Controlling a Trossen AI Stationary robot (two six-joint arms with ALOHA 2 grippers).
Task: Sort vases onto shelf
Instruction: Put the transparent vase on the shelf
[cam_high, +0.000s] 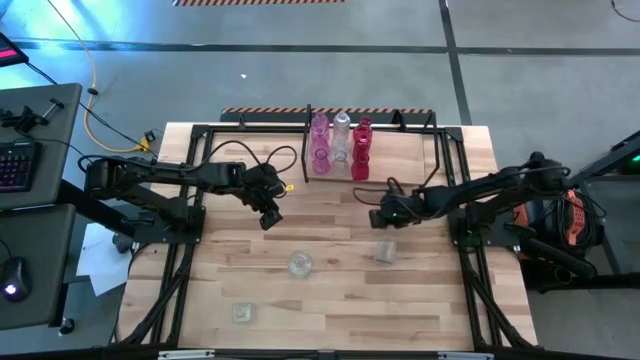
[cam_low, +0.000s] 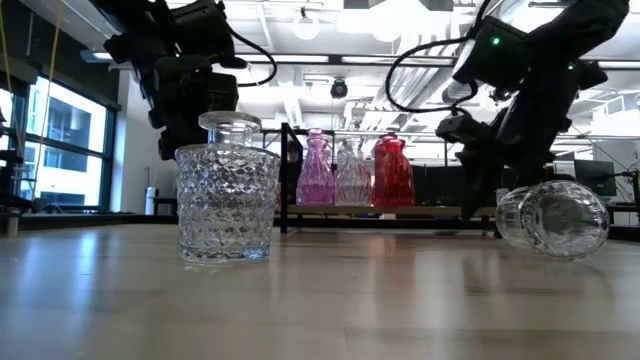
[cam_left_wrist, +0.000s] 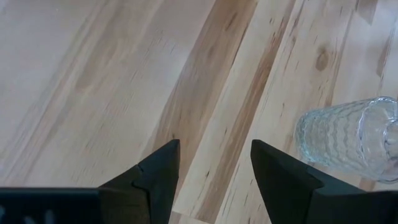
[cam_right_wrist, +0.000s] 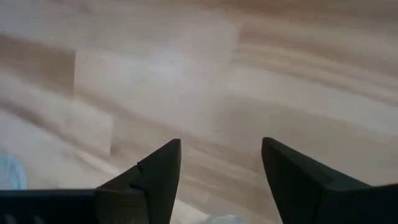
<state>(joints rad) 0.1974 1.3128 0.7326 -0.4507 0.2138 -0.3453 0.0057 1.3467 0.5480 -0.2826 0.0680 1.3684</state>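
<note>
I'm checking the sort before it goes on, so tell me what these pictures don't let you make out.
- Shelf lower tier: high view, covered by the top board and vases; low view, too far off.
- Front clear vase: high view, too small to tell its shape.
- Tipped vase: right wrist view, only a blurred sliver at the edge.
- Left gripper, right gripper: fingertips cut off by the frame edge.

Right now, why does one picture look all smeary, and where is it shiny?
The right wrist view is smeared: the table wood grain looks streaky, though the fingers stay crisp. The left wrist view is sharp, showing a clear vase. In the low view, ceiling lights glare behind, and the table reflects the glass.
</note>
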